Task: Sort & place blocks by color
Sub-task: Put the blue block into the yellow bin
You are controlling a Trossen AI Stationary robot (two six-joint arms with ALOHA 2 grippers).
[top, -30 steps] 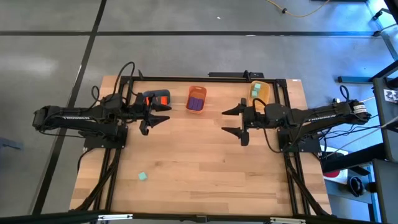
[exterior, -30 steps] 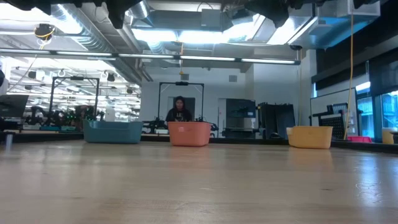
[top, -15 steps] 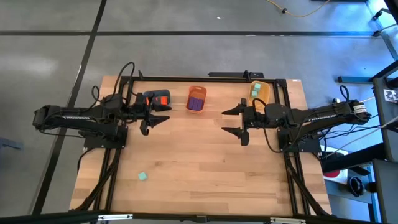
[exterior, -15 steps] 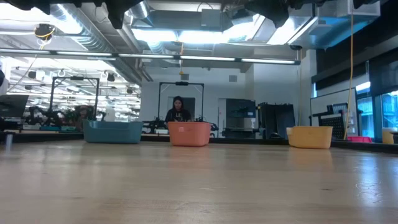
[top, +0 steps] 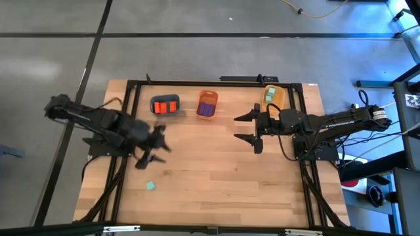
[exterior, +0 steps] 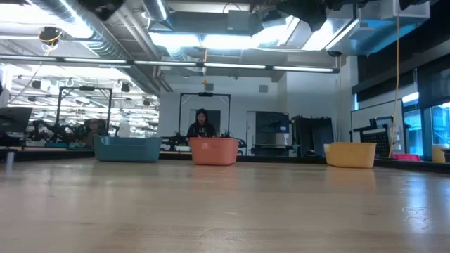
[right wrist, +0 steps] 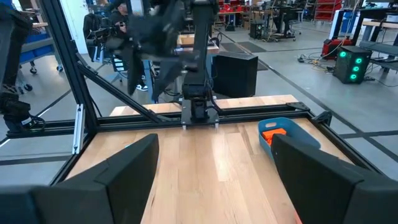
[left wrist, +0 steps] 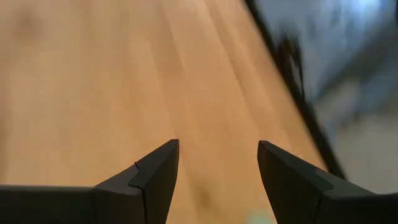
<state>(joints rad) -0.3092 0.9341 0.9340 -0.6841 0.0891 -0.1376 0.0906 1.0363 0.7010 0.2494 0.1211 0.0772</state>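
Reaching for the lone mint-green cube (top: 151,185) on the near-left counter (top: 216,170), the spread, empty left tool (top: 153,148) should descend squarely astride it, while the right tool (top: 247,129) waits spread at centre-right.

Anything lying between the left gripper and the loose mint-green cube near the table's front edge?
Nothing. In the high view, only bare wood separates the left gripper, open and empty, from the mint-green cube.

The pale wooden table (top: 216,164) showed light brown grain. The rounded blue-grey tray (top: 165,105) held orange-red oblong bricks (top: 165,107), the rounded orange tray (top: 208,104) held purple oblong bricks (top: 208,107), and the rounded yellow tray (top: 273,97) held mint-green cubes (top: 270,94). One mint-green cube (top: 151,186) lay apart. Both arms were dark.
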